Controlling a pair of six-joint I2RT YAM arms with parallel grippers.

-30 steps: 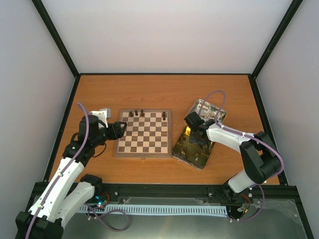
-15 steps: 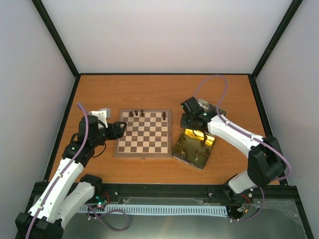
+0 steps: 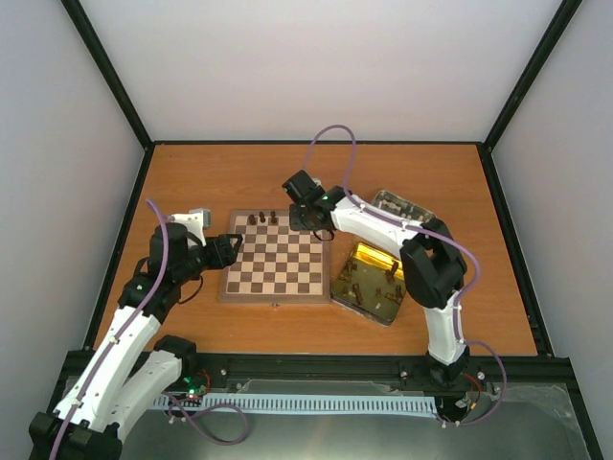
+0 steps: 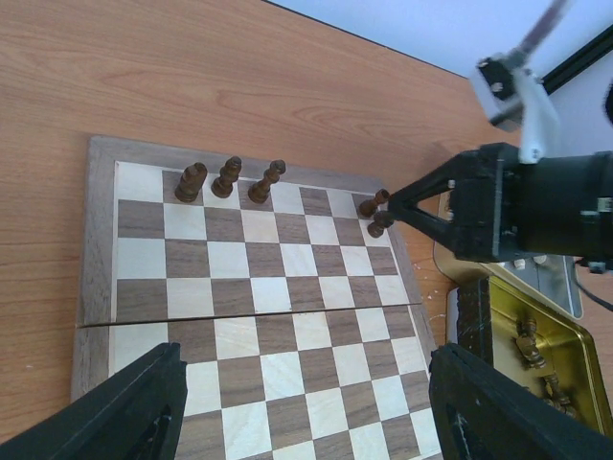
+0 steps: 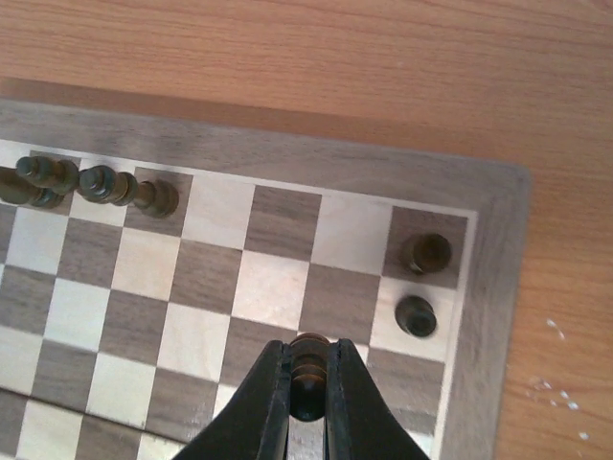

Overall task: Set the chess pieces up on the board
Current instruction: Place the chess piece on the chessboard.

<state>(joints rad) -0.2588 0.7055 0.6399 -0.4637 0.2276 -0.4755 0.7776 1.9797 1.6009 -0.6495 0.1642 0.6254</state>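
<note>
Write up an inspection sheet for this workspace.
Surface: wooden table, white specks near the chessboard.
Job's things: five dark chess pieces stand on the chessboard's far rows; more in the gold-lined tin.
Clutter: silver tin half beyond it.
Grippers: right gripper shut on a dark piece over the chessboard; left gripper open, empty.
Cables: purple cables loop along both arms.
Surroundings: white walls, black frame.

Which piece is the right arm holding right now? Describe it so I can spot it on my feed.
Find the chessboard, then its far right corner, where two dark pieces stand on the edge file. Next to them is the right gripper; the one you want is the dark brown piece pinched between its black fingers, the only piece gripped rather than standing free.
</note>
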